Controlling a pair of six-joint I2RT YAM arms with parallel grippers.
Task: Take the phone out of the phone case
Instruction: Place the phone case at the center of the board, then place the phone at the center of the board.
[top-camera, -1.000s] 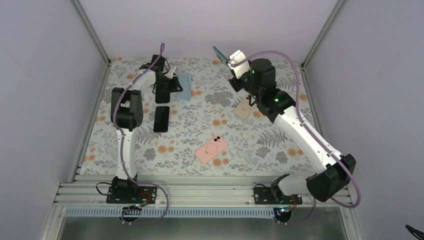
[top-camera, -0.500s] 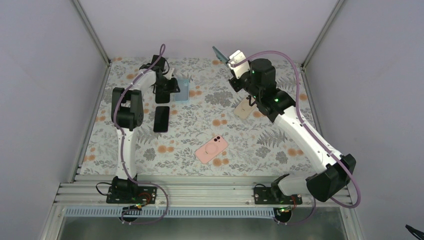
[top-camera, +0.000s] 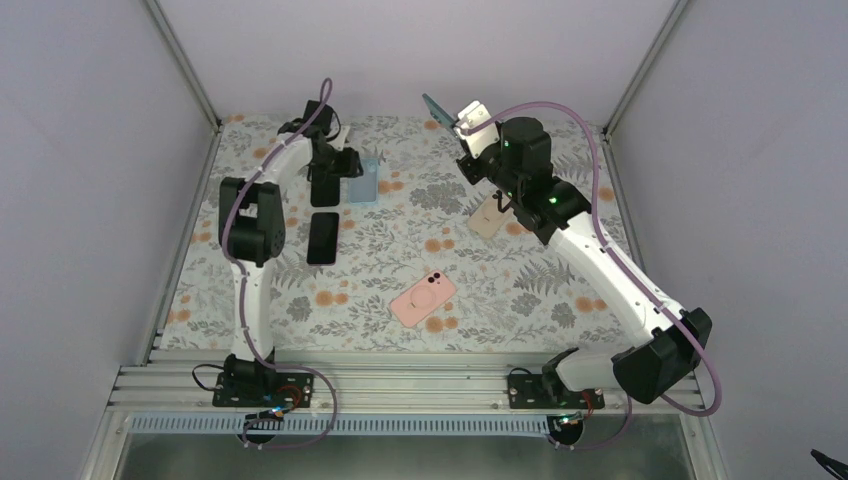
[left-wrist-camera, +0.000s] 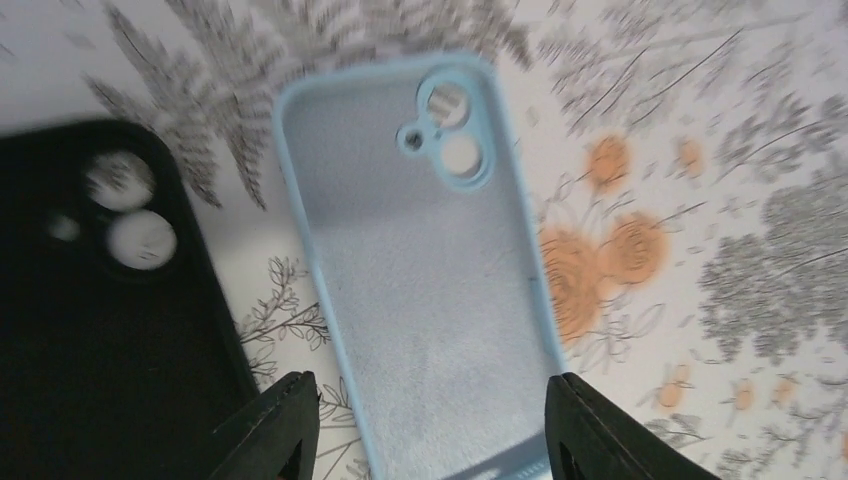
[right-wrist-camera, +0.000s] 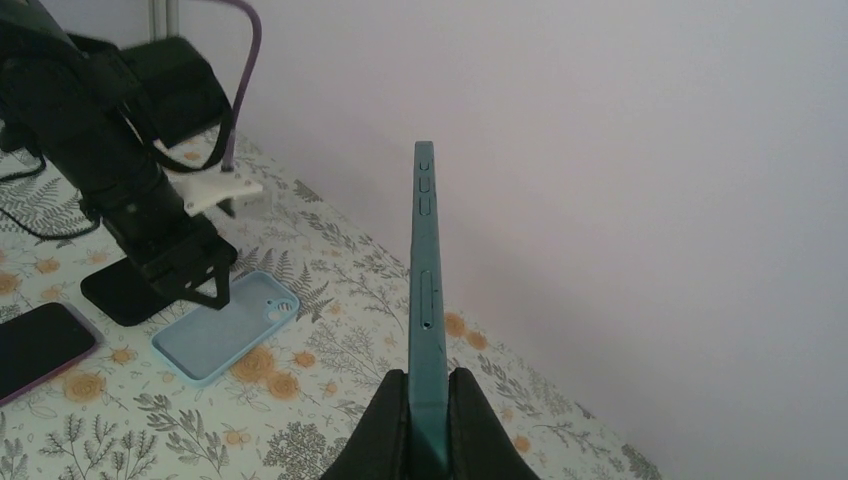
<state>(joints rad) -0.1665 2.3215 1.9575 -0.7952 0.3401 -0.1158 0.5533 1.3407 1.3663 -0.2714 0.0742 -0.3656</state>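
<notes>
The extraction step appears complete, and the operation is judged to be at the release-and-clear stage. The right gripper (right-wrist-camera: 428, 395) has its fingers clamped on the lower end of the phone (right-wrist-camera: 424, 300). The phone stands upright beyond the fingertips, raised off the table and seen edge-on, free of any case. It is a slim teal handset, with side buttons near the top of the edge facing the camera and a narrow tray slot lower down. The left gripper (left-wrist-camera: 432, 415) has its fingers apart, one on each side of the near end of the phone case (left-wrist-camera: 420, 260). The case lies flat on the floral table cover (left-wrist-camera: 700, 150) and extends away past the fingertips. Contact between the fingers and the case cannot be confirmed. The case is light blue and empty. Its matte inner face is up, a raised lip runs around it, and the camera cut-outs are at the end farthest from the fingers. A black case (left-wrist-camera: 90, 300) lies just outside one left finger. The next move probably calls for lifting the left arm straight up, clear of both cases, and lowering the phone onto a bare part of the cover before the right fingers are separated.
</notes>
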